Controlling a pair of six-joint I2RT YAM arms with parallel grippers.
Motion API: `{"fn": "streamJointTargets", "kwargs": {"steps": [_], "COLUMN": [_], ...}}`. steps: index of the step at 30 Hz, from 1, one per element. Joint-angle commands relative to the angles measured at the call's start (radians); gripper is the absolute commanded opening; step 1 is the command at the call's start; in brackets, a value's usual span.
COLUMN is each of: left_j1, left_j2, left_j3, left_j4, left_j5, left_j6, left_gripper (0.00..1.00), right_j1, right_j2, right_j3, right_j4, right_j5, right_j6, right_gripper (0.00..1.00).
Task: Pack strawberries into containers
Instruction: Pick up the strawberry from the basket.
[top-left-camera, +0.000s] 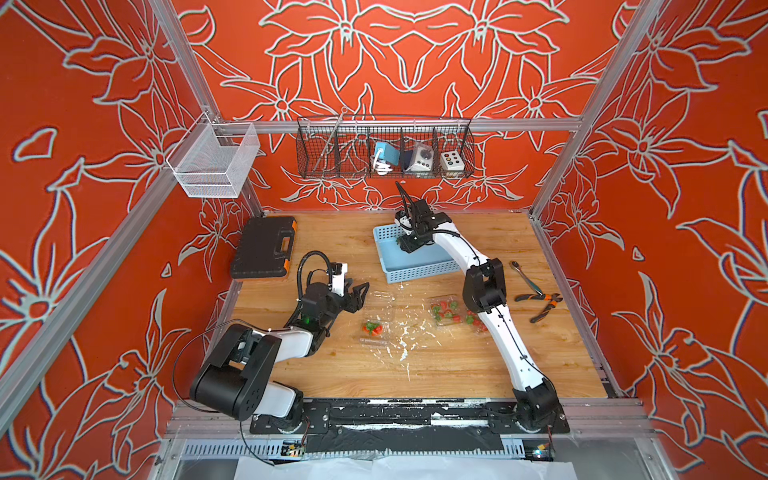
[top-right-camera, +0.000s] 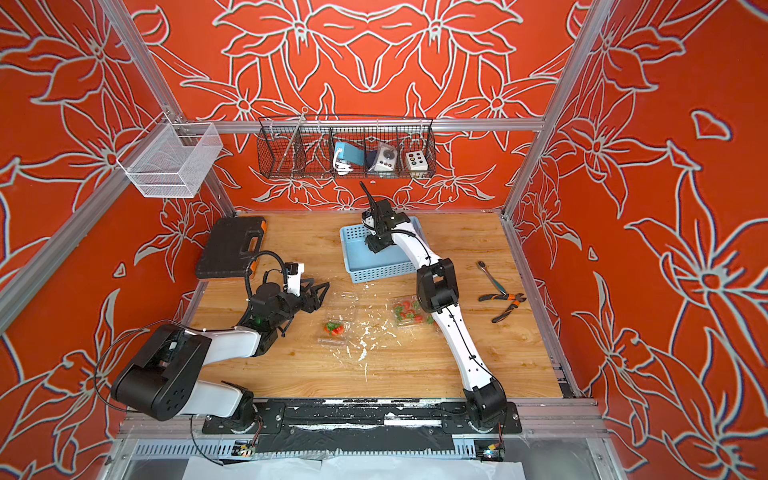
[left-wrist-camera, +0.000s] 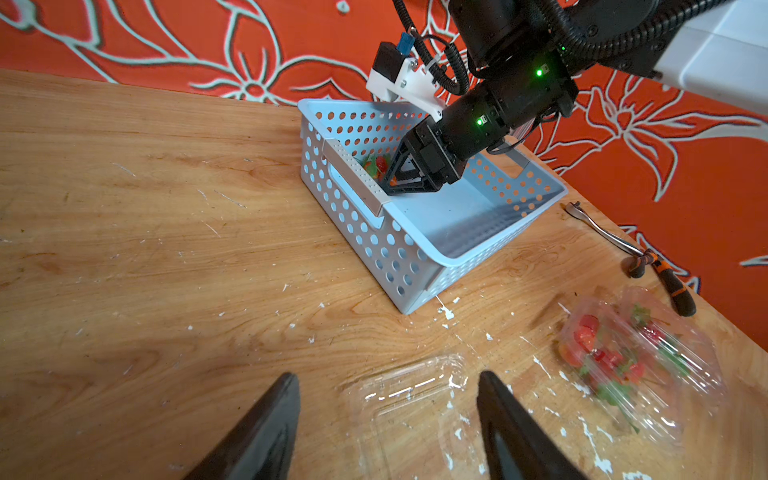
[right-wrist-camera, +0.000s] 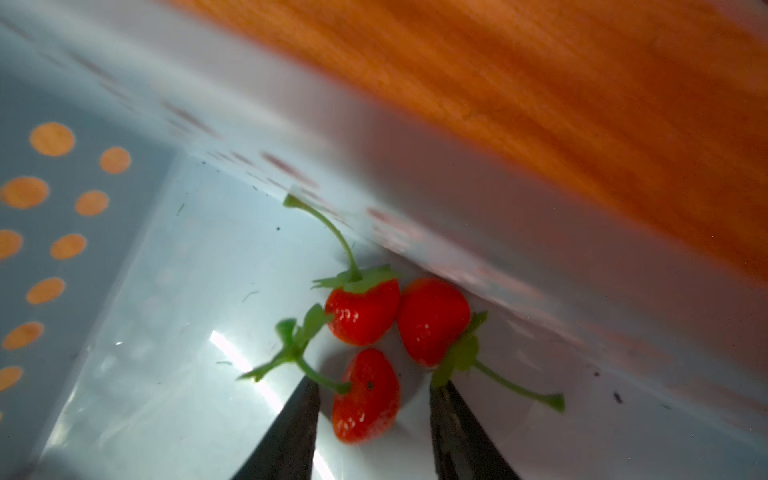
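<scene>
The right claw (right-wrist-camera: 374, 384) is found parted and empty, astride 1 strawberry (right-wrist-camera: 365, 399) lying in the blue basket (right-wrist-camera: 174, 270); 2 neighbouring berries (right-wrist-camera: 363, 316) just beside could be pinched or dragged along on closure.

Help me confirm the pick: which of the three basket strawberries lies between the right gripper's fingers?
The single strawberry flanked by the right gripper; the other two lie side by side beyond it, by the basket wall.

The white-flecked wooden counter (top-left-camera: 332, 245) carries a black orange-latched tool case (top-left-camera: 262, 248) far left and a light-blue perforated plastic basket (top-left-camera: 419, 272) at the back. Nearer lie clear plastic clamshell containers (top-left-camera: 380, 301), with orange-handled pliers (top-left-camera: 540, 304) and a silver wrench (top-left-camera: 524, 277) right.
</scene>
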Motion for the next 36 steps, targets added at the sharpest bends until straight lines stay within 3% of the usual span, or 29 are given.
{"fn": "streamJointTargets", "kwargs": {"steps": [1,11,26,36], "left_j1": [-0.007,-0.007,-0.007,-0.007], "left_j2": [0.01,0.006,0.001,-0.01], "left_j3": [0.017,0.015,0.014,0.008], "left_j4": [0.024,0.021,0.022,0.028], "left_j5": [0.013,0.011,0.008,0.007], "left_j6": [0.013,0.014,0.014,0.007], "left_gripper": [0.67,0.67,0.67,0.67], "right_j1": [-0.004,-0.005,0.013,0.131], "right_j2": [0.03,-0.049,-0.492,-0.836], "right_j3": [0.033,-0.055,-0.699,-1.15], "right_j4": [-0.019,0.027,0.328,0.485], "right_j5": [-0.012,-0.041,-0.031,0.024], "right_j6": [-0.016,-0.019,-0.021,0.038], "right_gripper": [0.39,0.22,0.19,0.19]}}
